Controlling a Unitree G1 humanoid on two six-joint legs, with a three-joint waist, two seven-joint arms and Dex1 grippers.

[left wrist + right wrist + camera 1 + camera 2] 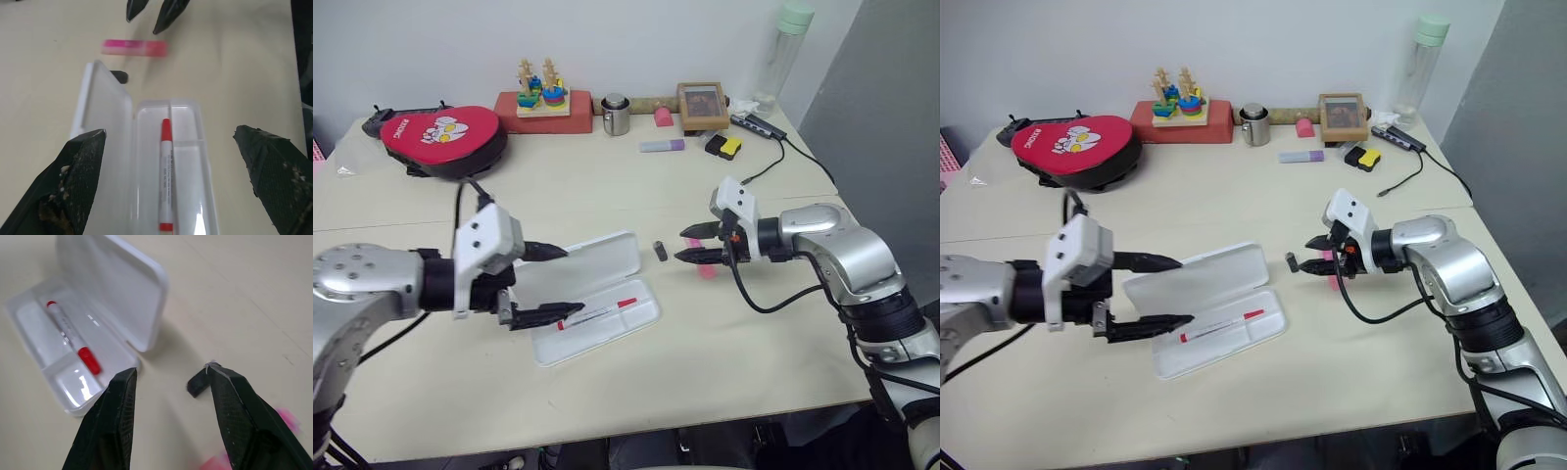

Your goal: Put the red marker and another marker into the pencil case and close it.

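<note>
Both claws stand with fingers apart and hold nothing. On the left gripper (pixel 558 282) the two black fingers gape wide, one above the lid of the pencil case (pixel 592 302) and the other just over the near edge of its tray, touching neither as far as the head views tell. The case lies open on the table (pixel 607 196), lid thrown back at a tilt beside the tray. Inside the tray, in its long compartment, lies the red marker (pixel 165 176), white barrel with red cap and red tail; a line of small dark print runs along the barrel, too fine to read.

Across the table the right gripper (pixel 1314 254) hangs with its fingers partly parted, tips close above the tabletop. Under and just behind those tips lies the pink highlighter (pixel 134 47), flat on the table outside the case and not gripped. Between it and the case's lid sits a small dark grey block (pixel 659 250), near the lid's corner; whether it touches the lid cannot be told.

At the back of the table a red oval pouch (pixel 442 136) bears a white cartoon print and a short white word along its edge, not legible. Farther along stand a wooden ring-stacking toy (pixel 540 90) on a red base, a metal cup (pixel 615 115), a framed picture (pixel 703 104), a pale purple highlighter (pixel 662 146) and a clear bottle (pixel 781 54) with a green cap
</note>
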